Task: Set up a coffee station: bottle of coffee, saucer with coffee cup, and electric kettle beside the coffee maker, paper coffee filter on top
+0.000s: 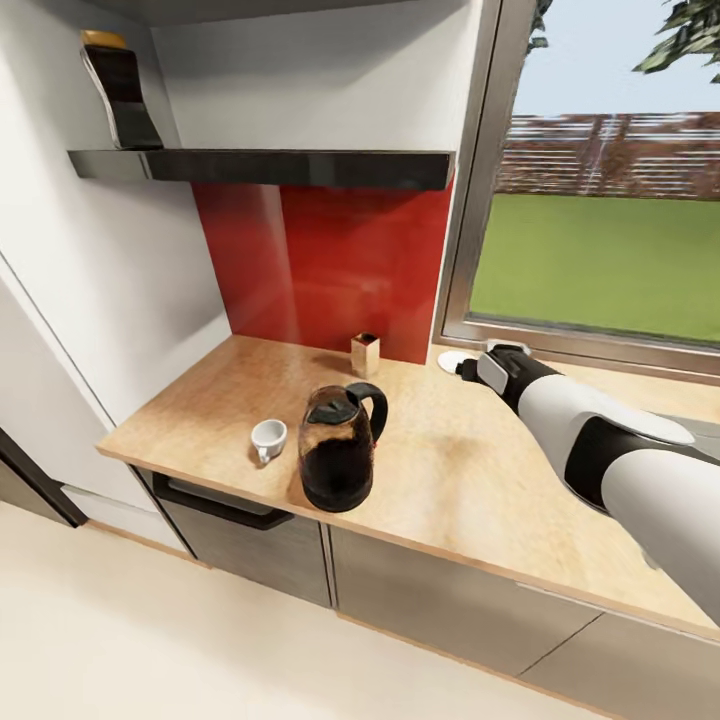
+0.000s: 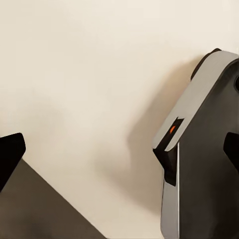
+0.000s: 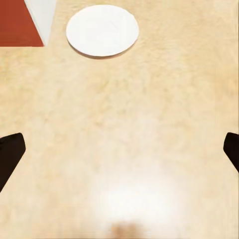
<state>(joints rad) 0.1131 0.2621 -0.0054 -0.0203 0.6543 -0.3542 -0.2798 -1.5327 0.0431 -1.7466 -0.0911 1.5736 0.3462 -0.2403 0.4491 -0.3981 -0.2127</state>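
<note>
The right gripper (image 1: 478, 366) is wide open and holds nothing. The saucer (image 3: 102, 30) lies flat on the bench (image 1: 470, 470), just ahead of it by the back edge, so that arm is nearer.

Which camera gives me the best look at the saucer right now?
The right wrist view: the saucer lies whole and unobstructed on the countertop. In the head view it shows small, with part of its edge behind the right gripper.
</note>
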